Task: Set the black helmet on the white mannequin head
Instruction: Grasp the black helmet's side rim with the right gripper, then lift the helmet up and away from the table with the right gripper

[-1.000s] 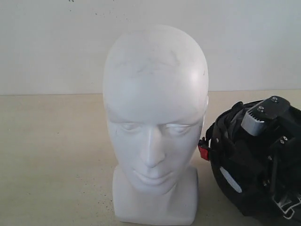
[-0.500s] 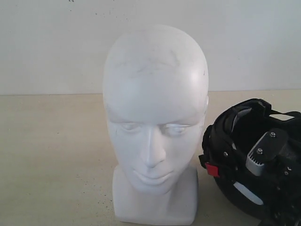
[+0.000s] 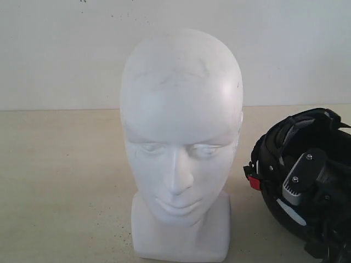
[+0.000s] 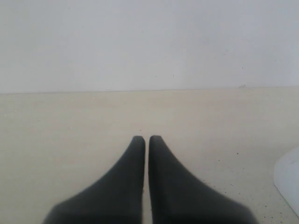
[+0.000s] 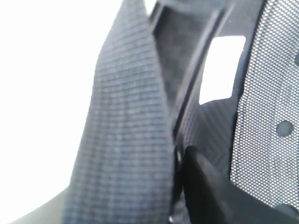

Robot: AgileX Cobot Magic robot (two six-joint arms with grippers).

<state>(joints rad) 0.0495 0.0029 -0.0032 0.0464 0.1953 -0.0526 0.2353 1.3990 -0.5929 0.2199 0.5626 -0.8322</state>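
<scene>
**A:** Start at the right gripper (image 3: 299, 181). What is it doing?

**B:** It sits inside the opening of the black helmet (image 3: 269, 159), low at the right of the exterior view. Its fingertips are buried in the shell there. In its wrist view one dark finger (image 5: 201, 186) lies right beside a broad woven strap (image 5: 126, 140), with the mesh lining (image 5: 266, 93) on the finger's other side.

**A:** Clamped on the strap, then?

**B:** I cannot tell. Only that one finger shows, and it is too close and blurred to say whether anything is pinched.

**A:** And the helmet around it?

**B:** It lies with its hollow side facing the camera, and a red buckle (image 3: 254, 182) shows at its near rim. It is low by the table (image 3: 55, 192), but whether it rests on it is unclear. It is just beside the white mannequin head (image 3: 181, 142), on that head's right in the exterior view, with a narrow gap between them. The head stands upright and bare, facing the camera, with a pale wall (image 3: 55, 55) behind.

**A:** The left gripper (image 4: 146, 138)?

**B:** Closed with nothing in it, its fingers almost touching, over bare table.
</scene>
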